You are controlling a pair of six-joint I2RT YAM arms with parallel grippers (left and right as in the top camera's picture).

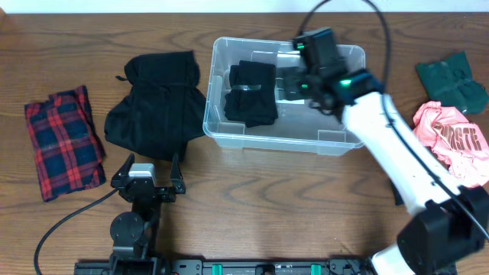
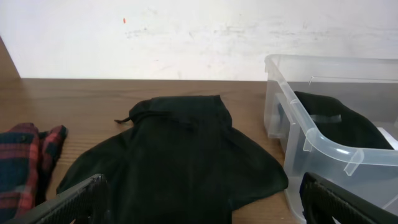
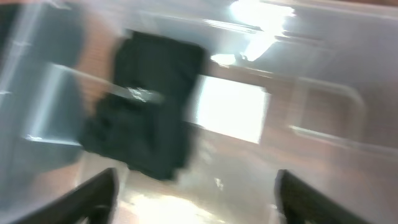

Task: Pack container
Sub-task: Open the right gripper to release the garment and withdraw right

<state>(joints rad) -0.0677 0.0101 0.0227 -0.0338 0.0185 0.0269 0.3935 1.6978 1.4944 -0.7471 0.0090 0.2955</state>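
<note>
The right hand [image 3: 194,184] hung over the right end of the large rectangular clear plastic container [image 1: 229,134], tipped down into it. Its two fingers [image 3: 93,198] stood well apart with nothing between them. The wrist view was blurred, but under the hand I could make out the white label [image 3: 230,112] on the container's base. A folded black garment [image 1: 252,95] lay in the container's left half, clear of the hand.

The left hand [image 1: 151,162] was held well above the tabletop, to the left of the container's front left corner. It was spread wide and holding nothing, with its fingers [image 1: 177,163] pointing toward the back of the tabletop.

The container rested on the brown wooden tabletop [image 1: 267,200], a little behind its middle. A loose black cloth garment [image 1: 157,107] lay just beside the container's left wall, with its edge at the wall. Farther left of the container was a folded red and blue plaid cloth [image 1: 63,141]. Well to the right of the container lay a dark green folded cloth [image 1: 451,80]. In front of that sat a crumpled pink cloth with dark lettering [image 1: 451,141], partly behind the white right arm [image 1: 397,153].
</note>
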